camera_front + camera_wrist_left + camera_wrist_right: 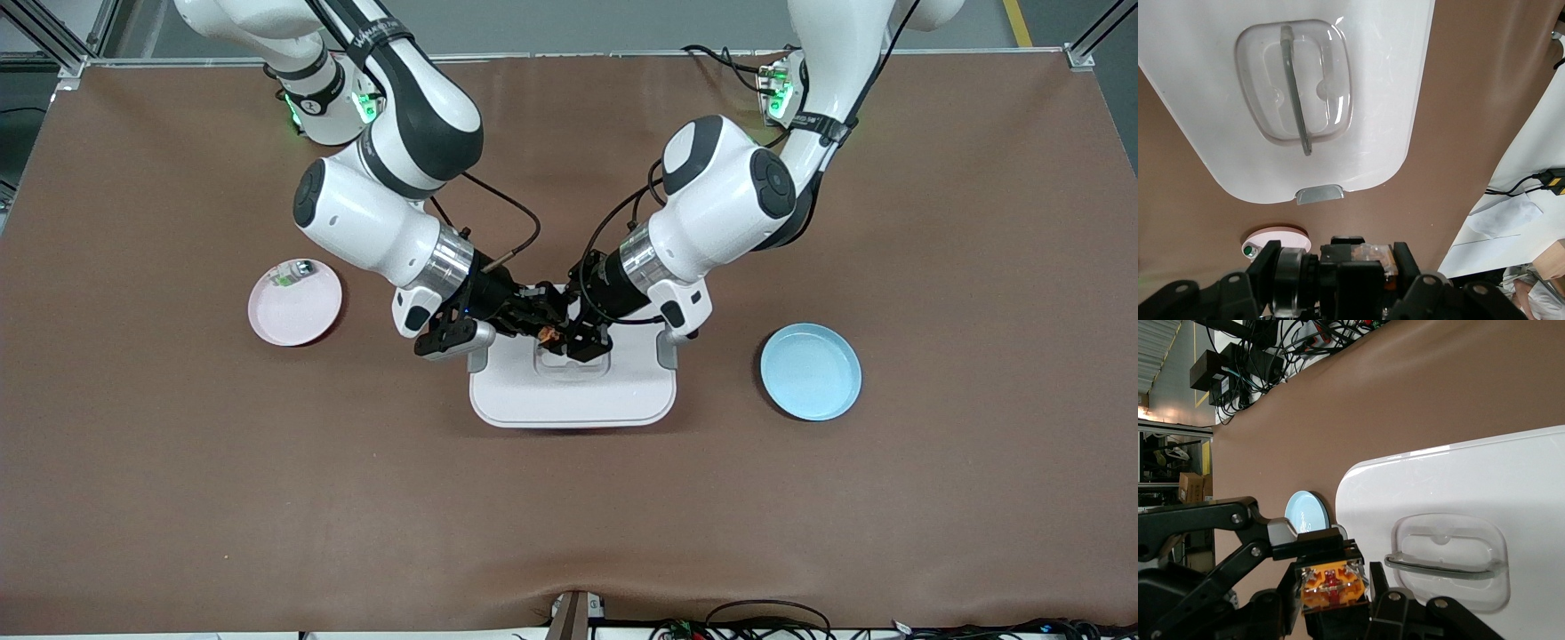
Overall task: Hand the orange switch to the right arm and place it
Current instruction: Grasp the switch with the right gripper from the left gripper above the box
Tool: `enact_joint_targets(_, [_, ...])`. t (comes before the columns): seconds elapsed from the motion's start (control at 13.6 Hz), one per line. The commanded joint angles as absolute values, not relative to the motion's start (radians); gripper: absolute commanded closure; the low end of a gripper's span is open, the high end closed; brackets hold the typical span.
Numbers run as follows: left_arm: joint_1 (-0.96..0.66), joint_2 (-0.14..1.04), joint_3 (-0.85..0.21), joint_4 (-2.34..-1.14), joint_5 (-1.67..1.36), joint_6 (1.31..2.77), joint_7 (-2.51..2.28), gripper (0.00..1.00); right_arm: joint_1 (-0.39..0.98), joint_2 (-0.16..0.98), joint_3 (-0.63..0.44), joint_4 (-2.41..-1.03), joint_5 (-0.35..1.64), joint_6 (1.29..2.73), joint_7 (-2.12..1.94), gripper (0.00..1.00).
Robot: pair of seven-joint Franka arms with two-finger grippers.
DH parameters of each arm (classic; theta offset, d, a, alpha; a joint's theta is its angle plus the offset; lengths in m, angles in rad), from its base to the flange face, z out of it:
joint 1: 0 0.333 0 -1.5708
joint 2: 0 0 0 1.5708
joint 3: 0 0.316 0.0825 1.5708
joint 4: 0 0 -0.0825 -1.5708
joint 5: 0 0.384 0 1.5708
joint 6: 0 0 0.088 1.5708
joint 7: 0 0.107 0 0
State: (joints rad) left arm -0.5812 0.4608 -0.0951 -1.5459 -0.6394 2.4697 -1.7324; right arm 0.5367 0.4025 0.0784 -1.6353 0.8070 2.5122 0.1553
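Nearest your front camera sits the white tray, a flat rounded slab with a clear recessed well crossed by a thin grey bar, and a small grey tab on one edge. Both grippers meet right over the tray's farther edge, above that well, so you have no open line down to the well from there. The orange switch is up in the air between them, a speck of orange in the front view. In the right wrist view you see its orange patterned face with black fingers on each side. The right gripper and the left gripper are tip to tip; you can read only the left as pinched on the switch, with the right still closing on it, though the left's contact shows only from the front and partly in the left wrist view, where the part sits between black fingers. Toward the right arm's end, a blue plate lies beside the tray, apart from it. Toward the left arm's end, slightly farther from your camera, a pink plate carries a small whitish-green part at its farther rim. Everything rests on the brown table cover.
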Motion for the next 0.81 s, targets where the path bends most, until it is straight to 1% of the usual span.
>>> enact_joint_targets(0.0, [-0.592,0.468,-0.089,-1.526,-0.601,2.485,-1.764,0.68,0.558,0.419,0.069,-1.605,0.845,2.510,0.184,1.00])
enact_joint_targets(0.07, [-0.591,0.468,-0.089,-1.526,-0.601,2.487,-1.763,0.61,0.558,0.422,0.069,-1.603,0.844,2.510,0.183,1.00])
enact_joint_targets(0.15, [-0.591,0.466,-0.089,-1.526,-0.601,2.487,-1.761,0.48,0.557,0.423,0.069,-1.585,0.838,2.505,0.183,1.00])
enact_joint_targets(0.22, [-0.589,0.466,-0.089,-1.526,-0.601,2.485,-1.758,0.31,0.549,0.422,0.069,-1.579,0.838,2.497,0.183,1.00])
enact_joint_targets(0.37, [-0.584,0.466,-0.089,-1.526,-0.601,2.485,-1.756,0.10,0.549,0.422,0.069,-1.578,0.839,2.497,0.184,1.00])
enact_joint_targets(0.51, [-0.581,0.463,-0.089,-1.526,-0.603,2.485,-1.761,0.04,0.545,0.422,0.068,-1.578,0.838,2.497,0.183,1.00])
enact_joint_targets(0.59, [-0.580,0.462,-0.089,-1.526,-0.603,2.485,-1.763,0.00,0.545,0.422,0.067,-1.578,0.836,2.496,0.181,1.00])
enact_joint_targets(0.73, [-0.578,0.462,-0.089,-1.526,-0.603,2.485,-1.766,0.00,0.531,0.422,0.064,-1.574,0.827,2.465,0.169,1.00])
